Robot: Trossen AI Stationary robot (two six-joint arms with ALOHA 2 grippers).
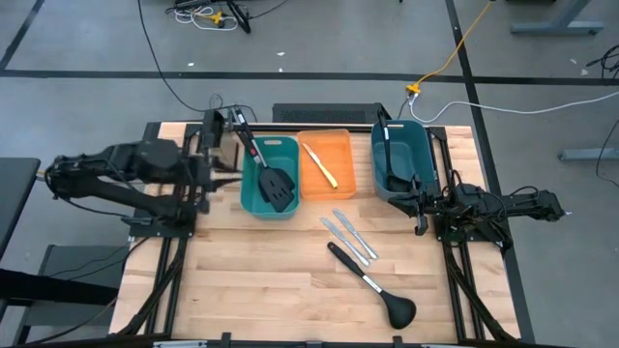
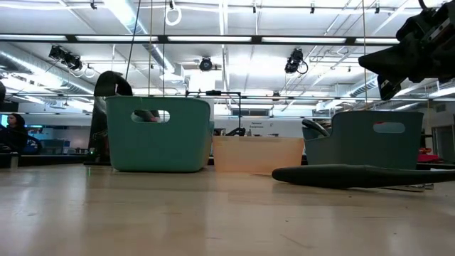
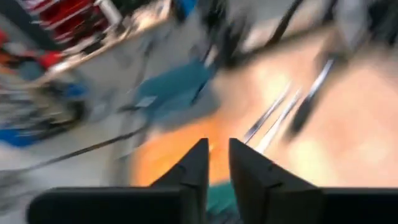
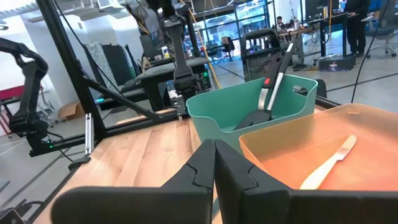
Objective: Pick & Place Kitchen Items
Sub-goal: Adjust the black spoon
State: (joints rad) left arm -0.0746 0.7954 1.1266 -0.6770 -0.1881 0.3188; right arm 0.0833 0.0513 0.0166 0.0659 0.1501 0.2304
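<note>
Two black slotted spatulas (image 1: pixel 275 186) lie in the teal bin (image 1: pixel 253 198), their handles leaning on its far rim; one also shows in the right wrist view (image 4: pixel 272 90). A yellowish stick-like piece (image 1: pixel 319 164) lies in the orange bin (image 1: pixel 340 143). A black ladle (image 1: pixel 385 135) leans in the dark teal bin (image 1: pixel 426 150). Two silver knives (image 1: pixel 348 237) and a second black ladle (image 1: pixel 372 283) lie flat on the table. My left gripper (image 1: pixel 224 172) is just left of the teal bin, slightly open and empty. My right gripper (image 1: pixel 418 203) is shut and empty, near the dark teal bin's near right corner.
The three bins stand in a row along the table's far side. In the low view the ladle on the table (image 2: pixel 355 176) lies in front of the dark teal bin (image 2: pixel 377 139). Bare wood (image 1: pixel 251 280) spreads over the table's near left part.
</note>
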